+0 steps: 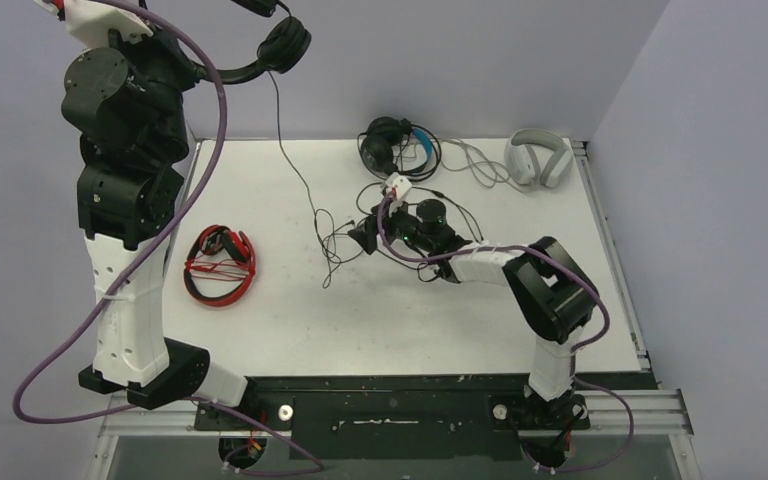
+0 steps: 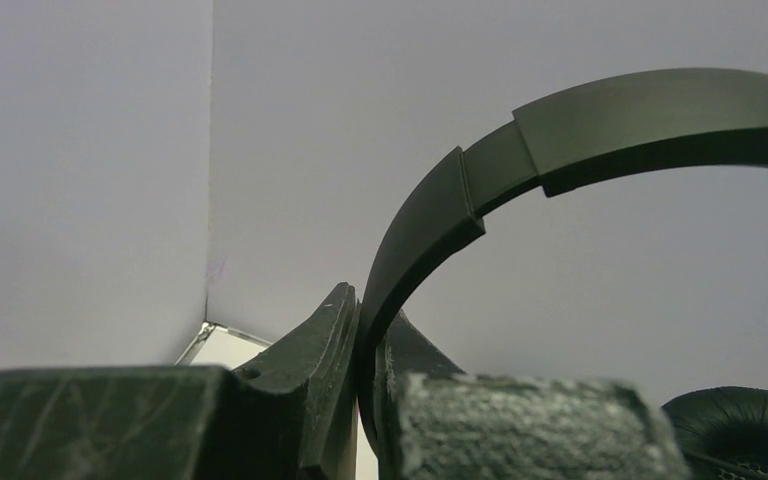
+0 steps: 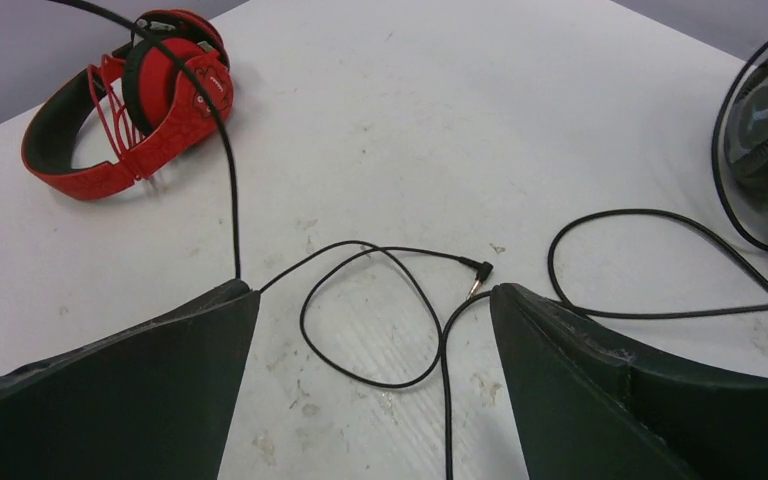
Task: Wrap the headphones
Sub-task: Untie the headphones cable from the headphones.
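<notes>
Black headphones [image 1: 282, 42], aloft, band arcing rightward

Light bright, even, diffuse, from above. Shadows on table [image 1: 380, 310] faint, soft-edged. No glare. Top view sharp. Left wrist view: fingers [image 2: 300, 400] close, blurred; black headset [image 2: 610, 120] band sharper. Right wrist view: fingers [image 3: 110, 400] dark, soft; cable [image 3: 444, 400] crisp.

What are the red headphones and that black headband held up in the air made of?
The red headphones look like matte moulded plastic, with thin red cable strung across the band and dark padding inside. The black headband looks like smooth satin plastic in two stepped segments; its ear pad may be wrinkled leatherette.
</notes>
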Motion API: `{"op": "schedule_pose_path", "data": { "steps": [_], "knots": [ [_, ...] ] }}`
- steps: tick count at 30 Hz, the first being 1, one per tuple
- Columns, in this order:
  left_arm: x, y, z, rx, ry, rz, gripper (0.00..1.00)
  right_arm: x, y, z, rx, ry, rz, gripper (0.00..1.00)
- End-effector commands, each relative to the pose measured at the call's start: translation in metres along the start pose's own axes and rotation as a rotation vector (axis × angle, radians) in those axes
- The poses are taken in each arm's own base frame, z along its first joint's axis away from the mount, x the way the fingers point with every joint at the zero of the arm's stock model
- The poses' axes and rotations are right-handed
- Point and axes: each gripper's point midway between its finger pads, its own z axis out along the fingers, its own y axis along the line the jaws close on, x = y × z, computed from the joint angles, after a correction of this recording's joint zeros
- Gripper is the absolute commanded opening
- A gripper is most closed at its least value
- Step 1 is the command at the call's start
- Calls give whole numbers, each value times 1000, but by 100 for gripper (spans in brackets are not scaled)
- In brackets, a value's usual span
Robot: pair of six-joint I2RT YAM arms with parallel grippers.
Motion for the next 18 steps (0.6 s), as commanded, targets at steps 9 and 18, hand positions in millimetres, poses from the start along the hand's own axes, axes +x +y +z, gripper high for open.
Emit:
{"op": "schedule_pose_path", "data": {
  "steps": [9, 18],
  "knots": [
    [-49, -10, -15, 82, -132, -139, 0, -23, 24, 72, -311, -76, -83, 89],
    [-52, -13, -16, 99, -139, -153, 0, -46, 0, 114, -224, -139, -37, 82]
  ]
}}
